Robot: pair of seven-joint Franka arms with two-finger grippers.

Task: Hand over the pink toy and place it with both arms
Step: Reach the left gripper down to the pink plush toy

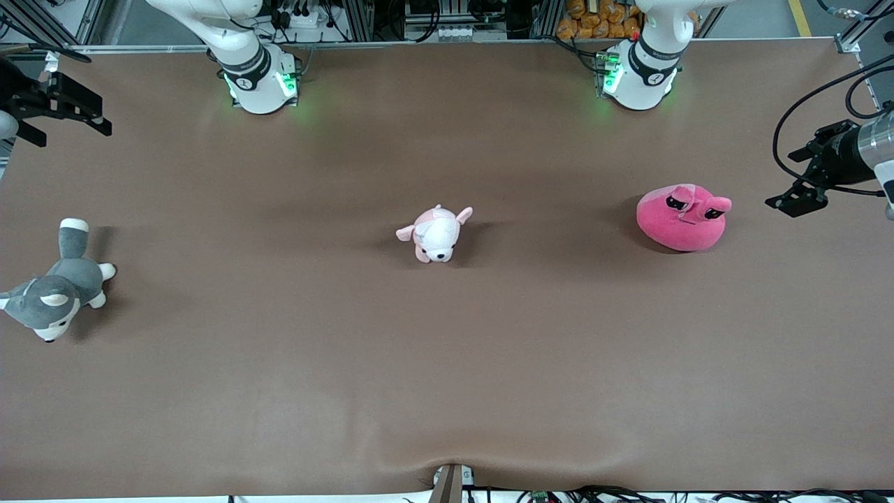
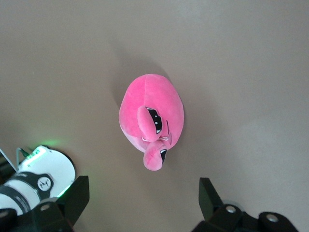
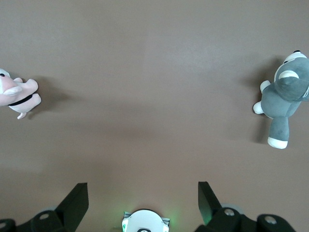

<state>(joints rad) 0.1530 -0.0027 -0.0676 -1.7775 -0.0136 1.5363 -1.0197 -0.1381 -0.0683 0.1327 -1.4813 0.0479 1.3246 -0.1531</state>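
The pink toy [image 1: 683, 218], a hot-pink blob plush with two stalk eyes, sits on the brown table toward the left arm's end. It also shows in the left wrist view [image 2: 152, 113], clear of the fingers. My left gripper [image 1: 800, 197] hangs in the air beside the toy, at the table's edge; in its wrist view it [image 2: 144, 198] is open and empty. My right gripper [image 1: 66, 126] hangs over the table's edge at the right arm's end, and in its wrist view it [image 3: 143, 203] is open and empty.
A small pale-pink-and-white puppy plush [image 1: 436, 234] lies at the table's middle. A grey-and-white husky plush [image 1: 56, 286] lies at the right arm's end, nearer the front camera than my right gripper. The arm bases [image 1: 262, 80] [image 1: 639, 77] stand at the table's back edge.
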